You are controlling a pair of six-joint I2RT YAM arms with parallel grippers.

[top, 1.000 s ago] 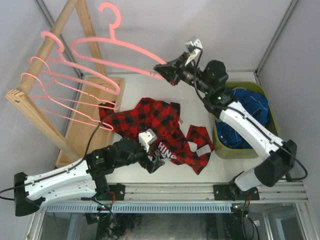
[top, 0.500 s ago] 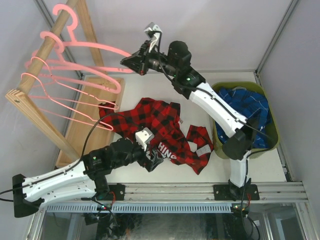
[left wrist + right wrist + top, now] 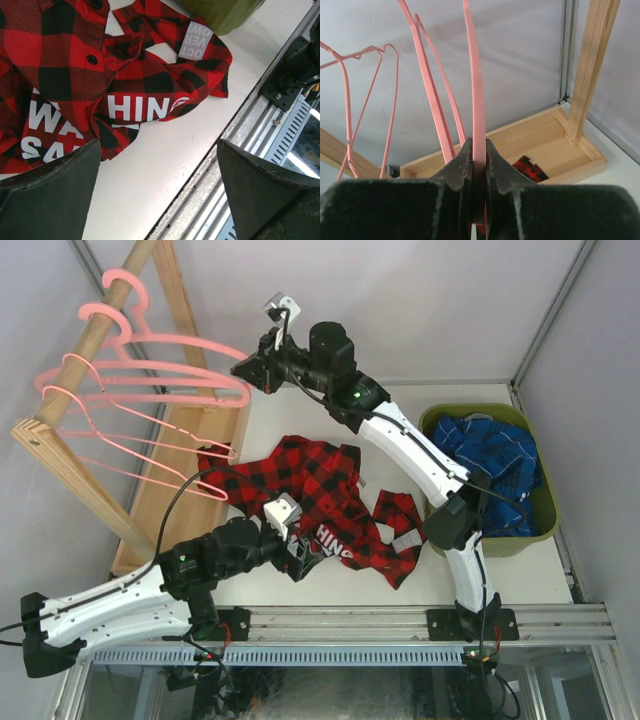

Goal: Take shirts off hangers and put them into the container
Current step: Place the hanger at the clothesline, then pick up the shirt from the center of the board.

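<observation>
The right tool (image 3: 243, 368) is clamped shut on the tip of one arm of a bare pink hanger (image 3: 478, 90). The hanger's long axis runs leftward from the jaws to the wooden rail (image 3: 143, 252). Its hook sits at the rail's upper end, but whether it is seated over the wood cannot be told from above.

The left tool (image 3: 305, 558) stands spread wide and holds nothing. It hovers low over the near edge of the red-black shirt (image 3: 300, 480), which lies crumpled on the counter (image 3: 440, 575) with its white lettering just beyond the fingers.

The container (image 3: 470, 410) lies well to the right of that shirt, with a blue plaid shirt (image 3: 495, 455) already in it. The left arm is much the nearer to the red shirt, so the pickup likely falls to it, followed by a carry rightward.
</observation>
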